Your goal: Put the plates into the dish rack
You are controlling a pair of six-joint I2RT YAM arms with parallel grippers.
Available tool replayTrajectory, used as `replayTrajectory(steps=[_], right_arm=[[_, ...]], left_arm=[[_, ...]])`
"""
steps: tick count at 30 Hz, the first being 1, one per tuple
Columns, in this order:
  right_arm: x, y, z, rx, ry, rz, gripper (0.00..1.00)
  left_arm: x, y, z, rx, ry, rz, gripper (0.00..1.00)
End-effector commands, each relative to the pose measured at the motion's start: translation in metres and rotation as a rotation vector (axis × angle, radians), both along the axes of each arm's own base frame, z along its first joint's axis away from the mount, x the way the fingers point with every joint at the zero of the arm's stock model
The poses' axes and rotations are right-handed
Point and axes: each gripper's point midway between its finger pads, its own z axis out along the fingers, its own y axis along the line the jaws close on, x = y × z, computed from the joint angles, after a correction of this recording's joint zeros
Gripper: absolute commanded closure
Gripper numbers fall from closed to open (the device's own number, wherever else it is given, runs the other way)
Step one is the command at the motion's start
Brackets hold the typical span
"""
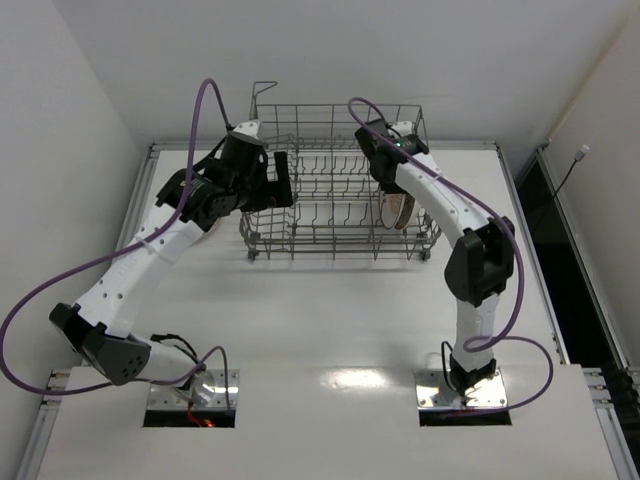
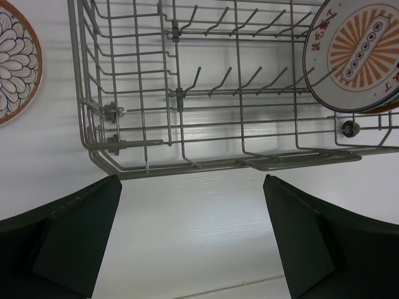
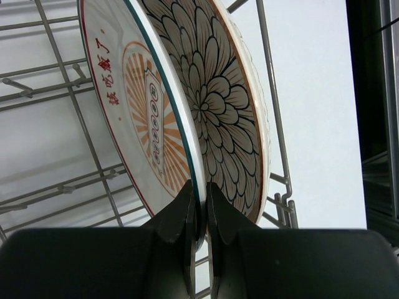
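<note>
- At the right end of the dish rack [image 1: 320, 215], the sunburst plate [image 3: 140, 106] stands beside a petal plate [image 3: 218, 93], its rim pinched by the right end effector [image 3: 199, 193].
- Left end effector [image 2: 191, 180] spread wide, empty.
- Third plate [image 2: 15, 62] lies on the worktop [image 2: 199, 237], apparently the last to load.

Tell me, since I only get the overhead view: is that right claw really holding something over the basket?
Observer: Yes. The right claw is pinched on the rim of the sunburst plate.
Operator: Is that plate alone in there?
Observer: No, a petal plate stands right behind it in the dish rack.
Operator: Any plates still outside?
Observer: One. The left wrist view shows a third plate lying on the table beside the rack.
</note>
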Motion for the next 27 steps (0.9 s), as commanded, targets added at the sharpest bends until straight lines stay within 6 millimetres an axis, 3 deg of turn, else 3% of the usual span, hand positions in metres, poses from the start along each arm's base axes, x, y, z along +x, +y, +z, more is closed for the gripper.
replayTrajectory(steps=[1,6,9,22,27], right_arm=[[-0.025,0.006,-0.051,0.054,0.195,0.016,1.00],[-0.026,0.006,-0.054,0.082,0.193,0.008,1.00],[-0.026,0.006,-0.054,0.082,0.193,0.008,0.91],[-0.027,0.001,-0.045,0.065,0.183,0.010,0.73],[-0.026,-0.002,-0.031,0.050,0.167,0.011,0.66]], left_arm=[[-0.005,0.002,0.009,-0.001,-0.032,-0.011,0.00],[-0.005,0.002,0.009,-0.001,-0.032,-0.011,0.00],[-0.008,0.003,0.009,-0.001,-0.032,-0.011,0.00],[-0.010,0.004,0.008,-0.001,-0.032,-0.011,0.00],[-0.008,0.003,0.010,-0.006,-0.039,-0.011,0.00]])
